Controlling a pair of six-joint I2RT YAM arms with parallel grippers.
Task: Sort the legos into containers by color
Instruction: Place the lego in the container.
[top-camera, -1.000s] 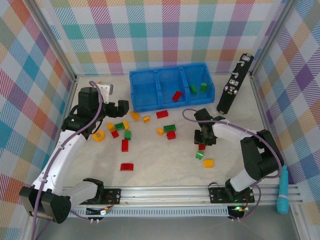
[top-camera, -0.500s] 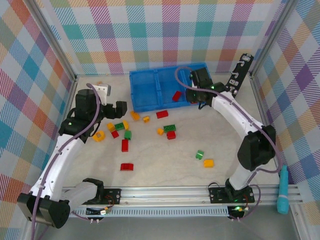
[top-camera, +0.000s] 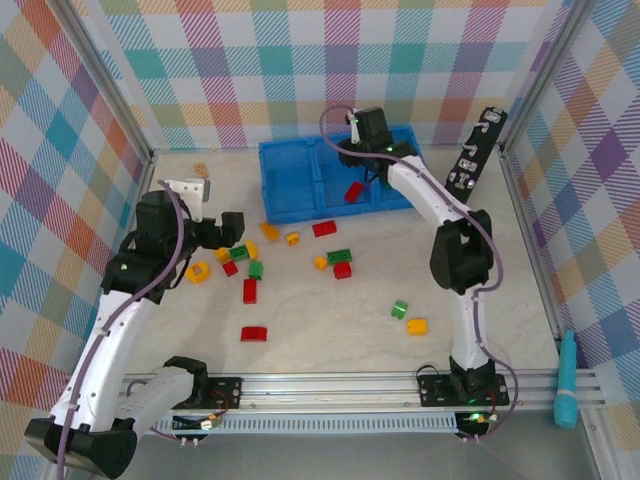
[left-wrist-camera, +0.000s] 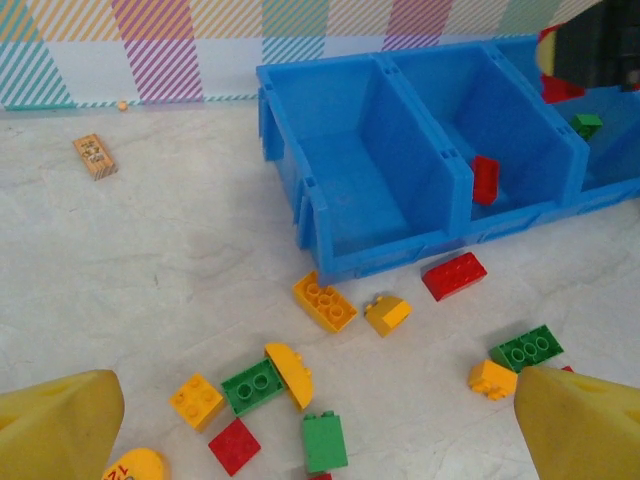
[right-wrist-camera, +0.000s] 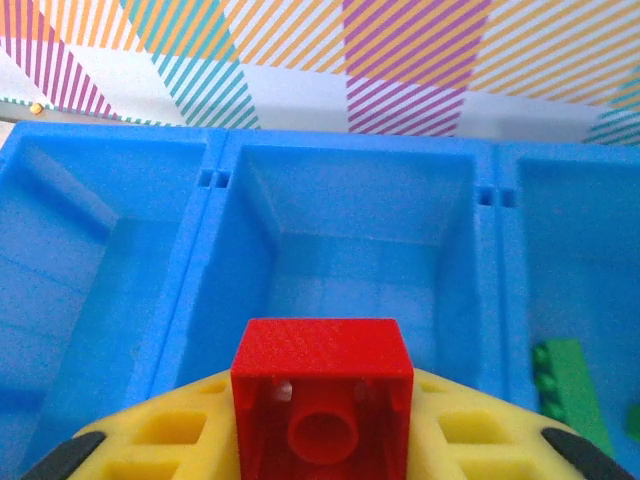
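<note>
Above the blue bin (top-camera: 300, 212) at the back of the table (top-camera: 330, 350), my right gripper (right-wrist-camera: 322, 440) is hovering with its jaws partly closed on a held red brick (right-wrist-camera: 322, 365). The right wrist view is showing that brick's hollow underside between my yellow fingers (right-wrist-camera: 170, 435), lined up with the bin's middle compartment. A second red brick (top-camera: 353, 191) is lying inside that middle compartment, tilted against its wall. A green brick (right-wrist-camera: 565, 385) is sitting in the right-hand compartment. My left gripper (top-camera: 232, 225) is hanging over the left side of the table with its jaws spread fully wide and gripping nothing. It is looking down on a loose cluster (left-wrist-camera: 265, 385) of yellow-orange, green and red bricks. More bricks are lying scattered in front of the bin: a flat red one (top-camera: 324, 229) just beside its front wall, a green and red pair (top-camera: 341, 262) near the table's middle, and a green and yellow-orange pair (top-camera: 408, 317) further toward my right base. Two lone red bricks (top-camera: 252, 312) are lying on the left half. A small tan block (left-wrist-camera: 95, 156) is lying well apart from the rest, near the back wall to the left of the bin.
</note>
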